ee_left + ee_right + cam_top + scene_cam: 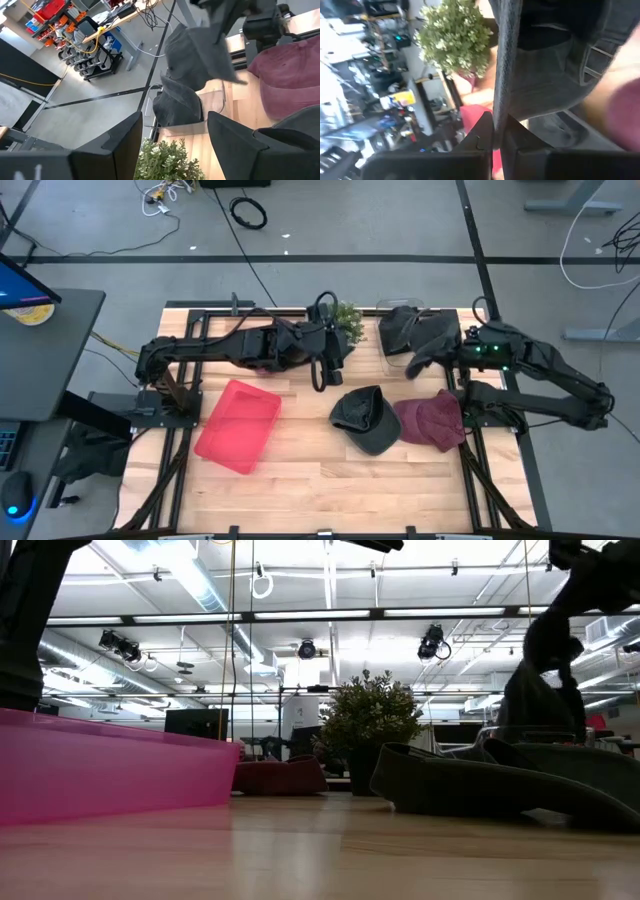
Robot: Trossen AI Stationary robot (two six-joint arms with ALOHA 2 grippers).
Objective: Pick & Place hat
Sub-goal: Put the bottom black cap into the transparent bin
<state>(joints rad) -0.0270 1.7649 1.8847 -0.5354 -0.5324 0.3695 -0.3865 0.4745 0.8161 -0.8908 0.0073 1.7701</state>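
Clear bin: a transparent container [398, 358] stands at the far edge of the tabletop [310, 450], right of the plant; a dark grey cap [177, 106] lies inside it, seen through the wall in the left wrist view.
Red bin: a red plastic tray [238, 425] sits on the left half of the tabletop, tilted relative to its edges; nothing shows in it.
Held hat: a dark grey hat [418, 335] hangs above the clear bin, pinched by its fabric.
Right end effector: the right end effector [448, 356] is clamped together on the held hat's edge, above the clear bin's right side; the right wrist view shows the cloth strip running between its closed fingers [485, 137].
Loose hats: a dark green cap [364, 418] lies on the tabletop centre-right, touching a maroon cap [432, 420] just to its right.
Plant: a small potted plant [345, 322] stands at the far edge, between the left arm's wrist and the clear bin.
Left end effector: the left end effector [327, 375] hangs over the middle of the tabletop, near the plant, its fingers [120, 142] apart and holding nothing.
Right arm pose: it reaches in from the right side, forearm nearly level, wrist to the right of the clear bin.
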